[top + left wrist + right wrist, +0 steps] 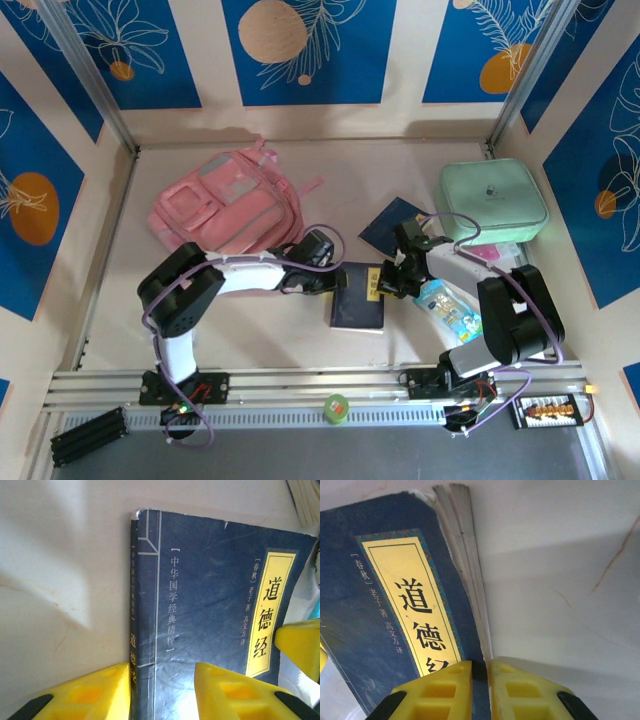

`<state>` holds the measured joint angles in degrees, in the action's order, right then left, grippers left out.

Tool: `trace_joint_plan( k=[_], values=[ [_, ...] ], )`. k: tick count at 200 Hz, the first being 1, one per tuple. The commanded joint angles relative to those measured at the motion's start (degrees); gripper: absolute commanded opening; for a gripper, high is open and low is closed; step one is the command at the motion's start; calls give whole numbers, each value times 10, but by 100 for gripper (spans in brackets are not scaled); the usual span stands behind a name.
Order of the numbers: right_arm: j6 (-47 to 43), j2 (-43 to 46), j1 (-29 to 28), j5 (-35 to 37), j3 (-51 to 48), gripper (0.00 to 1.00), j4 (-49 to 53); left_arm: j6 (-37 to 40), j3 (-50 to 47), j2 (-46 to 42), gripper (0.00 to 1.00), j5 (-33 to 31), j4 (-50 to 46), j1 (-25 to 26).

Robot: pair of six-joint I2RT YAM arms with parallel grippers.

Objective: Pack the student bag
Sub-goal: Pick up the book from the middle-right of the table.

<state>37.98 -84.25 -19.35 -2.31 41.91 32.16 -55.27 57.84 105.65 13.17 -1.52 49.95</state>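
Note:
The student bag, a pink backpack, lies flat at the back left of the table. A dark blue book with a yellow title label lies at the centre. My left gripper is at its spine side. In the left wrist view the left gripper is open: one finger rests against the spine of the book, the other over the cover. My right gripper is at the opposite side. In the right wrist view the right gripper is shut on the page edge of the book.
A mint-green zip case sits at the back right, with a pink item in front of it. A second dark blue booklet lies behind the book. A colourful packet lies under the right arm. Walls enclose the table.

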Motion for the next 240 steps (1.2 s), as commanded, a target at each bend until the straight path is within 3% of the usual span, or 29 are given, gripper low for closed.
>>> trace_joint_plan(
  k=[1,40,56,98,188,221,240],
  values=[
    [8,-11,1,-13,3,16,11,-20,-10,-1,38,73,83,-2],
    [13,-12,1,-19,3,13,9,20,-13,-45,38,113,116,-2],
    [18,-18,-13,23,17,10,32,37,-14,-65,39,127,119,-2],
    [35,-59,-42,69,56,3,66,-2,-29,-50,39,179,193,-2],
    [68,-77,-48,93,76,0,82,10,-34,-42,37,103,112,-9],
    [67,-53,-45,76,63,0,56,21,-35,-63,29,80,91,-13],
    [66,-24,-42,67,54,2,39,26,-34,-73,18,70,84,-16]
  ],
)
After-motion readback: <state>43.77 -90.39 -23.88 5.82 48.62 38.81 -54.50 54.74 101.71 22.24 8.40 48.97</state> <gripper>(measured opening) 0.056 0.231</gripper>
